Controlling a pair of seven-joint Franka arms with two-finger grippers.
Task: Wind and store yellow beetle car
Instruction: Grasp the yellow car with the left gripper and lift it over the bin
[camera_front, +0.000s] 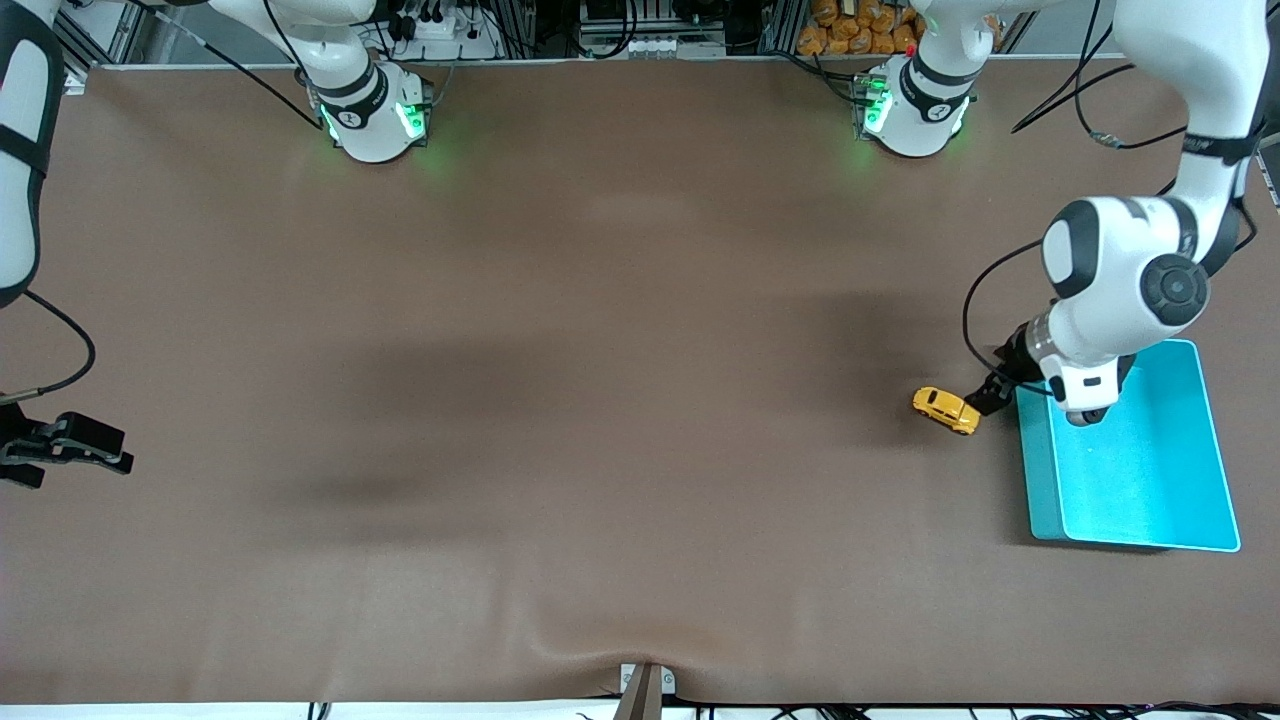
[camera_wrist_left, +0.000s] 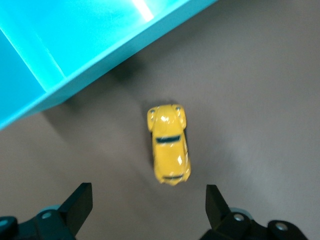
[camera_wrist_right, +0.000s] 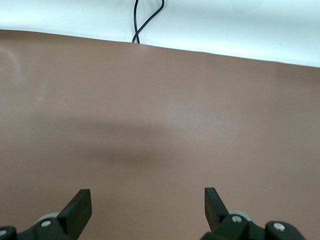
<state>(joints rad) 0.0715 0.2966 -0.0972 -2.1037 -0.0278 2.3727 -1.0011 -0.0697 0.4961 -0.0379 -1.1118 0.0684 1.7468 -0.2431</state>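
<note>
Lowest in the front view, at lower right of the frame, a turquoise bin (camera_front: 1140, 480) on the brown table (camera_front: 600, 400), nothing inside. Just beside its wall, toward the middle of the frame, the yellow beetle car (camera_front: 946, 410) on its wheels, slantwise, not touching the bin. Directly by the car, the left gripper (camera_front: 985, 395) — fingers (camera_wrist_left: 80, 202) wide apart, nothing between them, in the left wrist view one black fingertip at lower left and one at lower right of the frame, the car in the centre, the bin corner at upper left. Not yet grasped, so the first step only, by my judgement. At middle left edge of the front frame, the right gripper (camera_front: 70, 445), waiting over bare table, fingers also apart and holding nothing. At the top of the frame, both bases. Possible trouble from here: a small rounded body, smooth — easy to squeeze out sideways under an off-centre pinch; free wheels, so a touch by one finger first could roll the car away or against the bin wall; little room beside the bin for the nearer finger.
</note>
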